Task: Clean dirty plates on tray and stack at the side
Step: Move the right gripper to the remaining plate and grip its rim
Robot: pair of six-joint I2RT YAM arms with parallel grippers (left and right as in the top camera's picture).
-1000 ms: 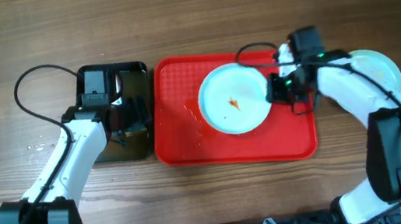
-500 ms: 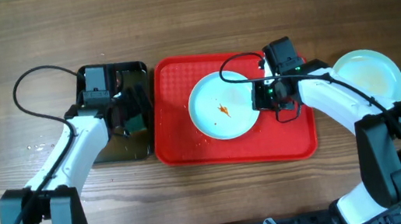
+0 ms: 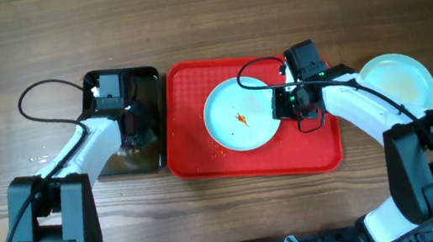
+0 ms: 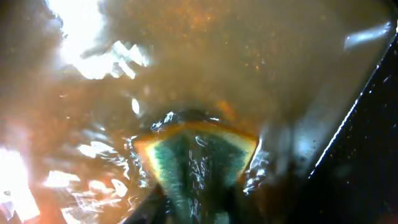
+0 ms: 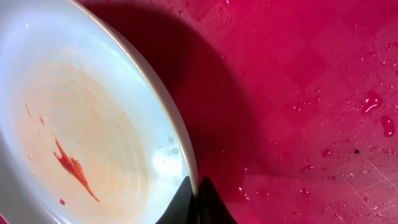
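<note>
- The right gripper (image 5: 198,190) is pinched closed on the rim of the dirty plate (image 3: 227,107). The plate lies on the red tray (image 3: 194,145) with an orange-red smear at its centre.
- A second plate (image 3: 398,83) sits off the tray on the surface (image 3: 19,47), beside the right arm. Whether another lies beneath it I cannot tell.
- The left gripper (image 3: 137,134) is down in the black tray (image 3: 92,79) of brownish water, closed on a green-and-yellow sponge (image 4: 196,158).
- The task looks partway done: the smeared plate has yet to be wiped and stacked at the side.
</note>
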